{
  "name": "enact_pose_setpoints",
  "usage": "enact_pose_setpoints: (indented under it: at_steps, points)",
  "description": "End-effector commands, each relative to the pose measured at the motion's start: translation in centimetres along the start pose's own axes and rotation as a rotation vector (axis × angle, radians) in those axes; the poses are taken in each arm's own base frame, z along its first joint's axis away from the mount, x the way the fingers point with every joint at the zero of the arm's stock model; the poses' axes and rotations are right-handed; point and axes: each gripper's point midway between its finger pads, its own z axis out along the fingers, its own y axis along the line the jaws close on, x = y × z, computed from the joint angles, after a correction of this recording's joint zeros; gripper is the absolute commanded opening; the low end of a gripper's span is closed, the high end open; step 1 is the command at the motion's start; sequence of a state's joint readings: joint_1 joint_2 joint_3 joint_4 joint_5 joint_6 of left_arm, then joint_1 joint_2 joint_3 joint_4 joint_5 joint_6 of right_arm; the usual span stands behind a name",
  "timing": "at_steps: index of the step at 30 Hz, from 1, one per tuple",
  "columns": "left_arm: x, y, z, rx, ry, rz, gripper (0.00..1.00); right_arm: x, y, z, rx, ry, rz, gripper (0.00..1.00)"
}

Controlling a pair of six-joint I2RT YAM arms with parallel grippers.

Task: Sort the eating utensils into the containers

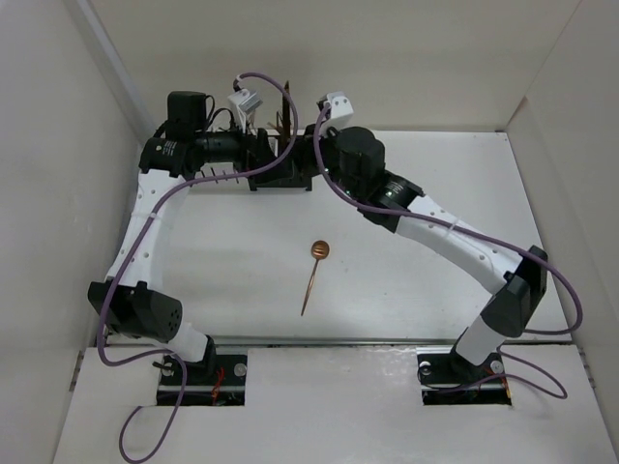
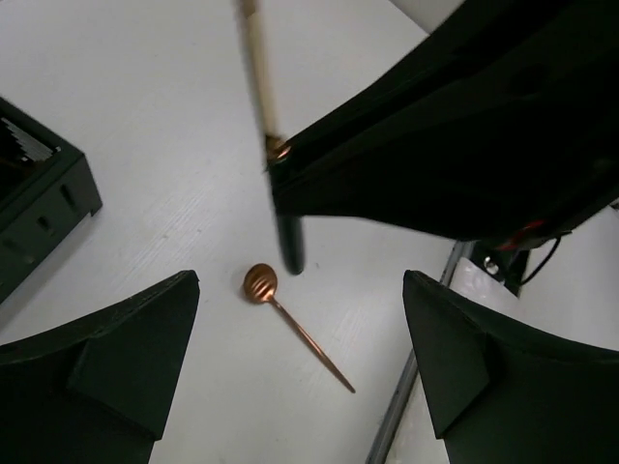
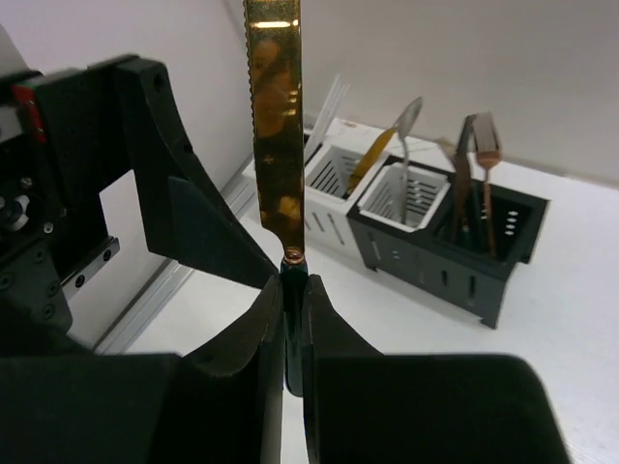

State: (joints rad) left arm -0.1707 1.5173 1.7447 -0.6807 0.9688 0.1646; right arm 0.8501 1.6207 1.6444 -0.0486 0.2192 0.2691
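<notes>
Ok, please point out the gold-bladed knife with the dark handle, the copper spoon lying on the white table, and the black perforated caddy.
Gold-bladed knife with dark handle (image 3: pixel 274 126): right wrist view, middle of blade.
Copper spoon (image 2: pixel 259 282): left wrist view, bowl.
Black perforated caddy (image 3: pixel 484 275): right wrist view, front wall.

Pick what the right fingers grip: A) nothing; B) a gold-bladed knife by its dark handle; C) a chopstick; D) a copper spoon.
B: the right fingers pinch the dark handle of the gold-bladed knife, blade pointing up, while the copper spoon lies loose on the table.
</notes>
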Motion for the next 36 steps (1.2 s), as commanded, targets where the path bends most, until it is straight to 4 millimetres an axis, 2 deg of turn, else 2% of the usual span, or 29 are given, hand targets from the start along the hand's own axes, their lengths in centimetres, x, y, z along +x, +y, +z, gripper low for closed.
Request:
enact_pose_setpoints:
  at_steps: [1,3,7,8,9,11,12,13,14,15,16,17,18,20,22,24,27,29,30,32,33,34,35,36]
  points:
    - [-0.7,-4.1,-0.3,0.198,-0.023,0.073,0.84,-6.2,3.6,-0.5,-0.154,-0.177,0.073,0.0]
    - [-0.7,-4.1,-0.3,0.198,-0.024,0.082,0.84,-6.8,3.8,-0.6,-0.162,-0.199,0.086,0.0]
    - [-0.9,-3.7,0.2,0.174,-0.03,0.082,0.84,-6.6,4.3,-0.6,-0.187,-0.193,0.143,0.0]
    - [-0.8,-2.2,0.5,0.094,-0.026,0.067,0.84,-6.2,4.6,-0.6,-0.206,-0.184,0.149,0.0]
    - [-0.6,-1.8,0.9,0.068,-0.02,0.06,0.82,-6.2,4.8,-0.7,-0.217,-0.18,0.159,0.0]
    - [-1.0,-0.9,1.1,0.022,-0.035,0.047,0.77,-6.1,5.2,-0.8,-0.237,-0.17,0.187,0.0]
    - [-1.0,-0.4,1.4,0.01,-0.035,0.027,0.71,-5.6,5.4,-0.7,-0.246,-0.157,0.193,0.0]
    - [-1.0,-0.3,1.4,0.001,-0.035,0.027,0.71,-5.6,5.4,-0.7,-0.246,-0.156,0.193,0.0]
    - [-1.6,-0.4,1.3,0.001,-0.05,0.03,0.63,-4.9,5.2,-0.6,-0.241,-0.142,0.191,0.0]
    - [-1.9,-0.3,1.2,-0.013,-0.057,0.038,0.6,-4.4,5.1,-0.5,-0.237,-0.134,0.19,0.0]
    - [-1.9,-0.3,1.2,-0.014,-0.057,0.038,0.58,-3.7,4.9,-0.4,-0.233,-0.118,0.197,0.0]
    - [-1.9,-0.1,1.2,-0.027,-0.057,0.027,0.58,-4.3,4.8,-0.7,-0.228,-0.131,0.2,0.0]
    - [-2.0,0.1,1.3,-0.027,-0.057,0.027,0.55,-3.8,4.7,-0.6,-0.224,-0.122,0.198,0.0]
    - [-2.2,0.5,1.3,-0.054,-0.063,0.021,0.42,-3.3,4.6,-0.6,-0.221,-0.113,0.197,0.0]
    - [-2.2,0.7,1.3,-0.067,-0.063,0.021,0.45,-3.3,4.6,-0.6,-0.221,-0.113,0.197,0.0]
    - [-2.2,1.0,1.2,-0.079,-0.063,0.02,0.56,-2.9,4.5,-0.5,-0.217,-0.105,0.196,0.0]
    - [-2.4,0.8,1.1,-0.079,-0.063,0.02,0.69,-2.5,4.3,-0.4,-0.214,-0.096,0.195,0.0]
    - [-2.6,0.5,0.8,-0.08,-0.059,0.04,0.72,-2.5,4.0,-0.3,-0.195,-0.103,0.197,0.0]
    - [-2.3,0.5,0.8,-0.08,-0.049,0.043,0.74,-1.9,3.8,-0.2,-0.19,-0.09,0.195,0.0]
    - [-2.4,1.2,-0.3,-0.098,-0.036,0.076,0.77,-2.3,3.0,-0.6,-0.169,-0.105,0.173,0.0]
    - [-2.5,0.9,-0.7,-0.08,-0.035,0.095,0.78,-1.8,2.3,-0.4,-0.156,-0.096,0.17,0.0]
    - [-2.5,0.7,-1.2,-0.068,-0.034,0.112,0.78,-2.3,2.4,-0.7,-0.159,-0.104,0.172,0.0]
    - [-2.7,-0.3,-2.1,-0.018,-0.031,0.172,0.78,-1.6,1.7,-0.5,-0.143,-0.088,0.156,0.0]
    - [-2.6,-0.9,-2.2,0.023,-0.022,0.21,0.78,-1.6,1.8,-0.6,-0.151,-0.086,0.146,0.0]
